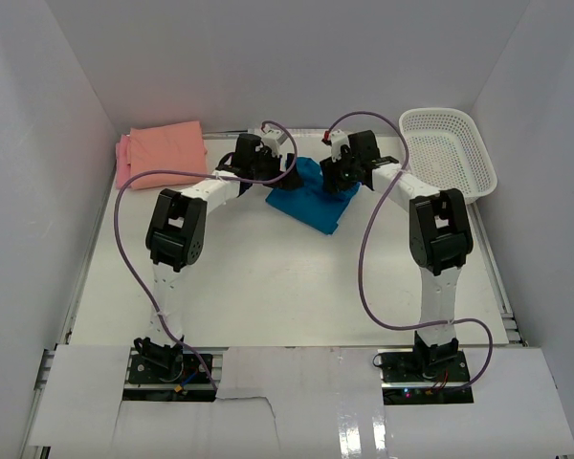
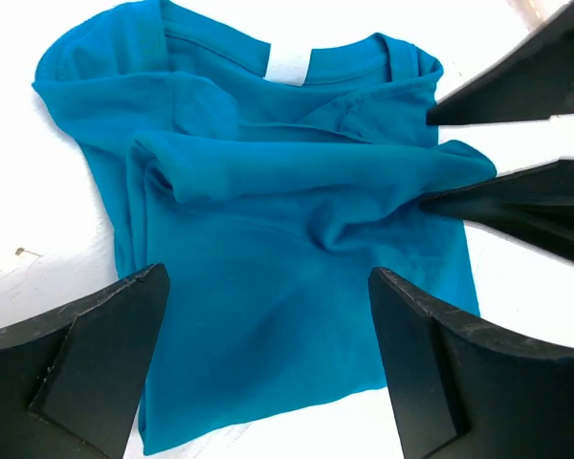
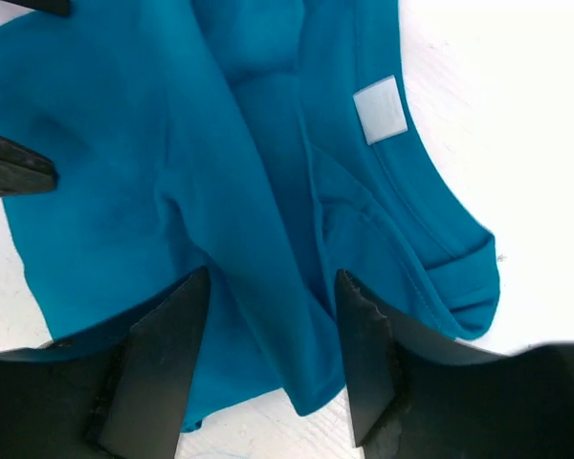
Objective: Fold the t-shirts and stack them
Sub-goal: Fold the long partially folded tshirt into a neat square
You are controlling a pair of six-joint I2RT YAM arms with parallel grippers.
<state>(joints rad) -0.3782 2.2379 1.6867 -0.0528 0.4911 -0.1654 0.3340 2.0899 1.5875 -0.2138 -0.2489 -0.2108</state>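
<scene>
teal t-shirt (image 2: 297,258): soft matt cloth, creased
neck label (image 2: 289,67): smooth, white
salmon t-shirt (image 1: 167,148): matt cloth
basket (image 1: 459,164): white plastic mesh
left gripper fingers (image 2: 96,363): matt black plastic

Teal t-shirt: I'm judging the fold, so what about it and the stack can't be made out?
- Top view: the left claw and right claw cover parts of the teal t-shirt.
- Left wrist view: the left claw hides its lower right corner.
- Right wrist view: the right claw hides part of its edge.
- Top view: the pink t-shirt shows only an edge beneath the salmon t-shirt.
</scene>
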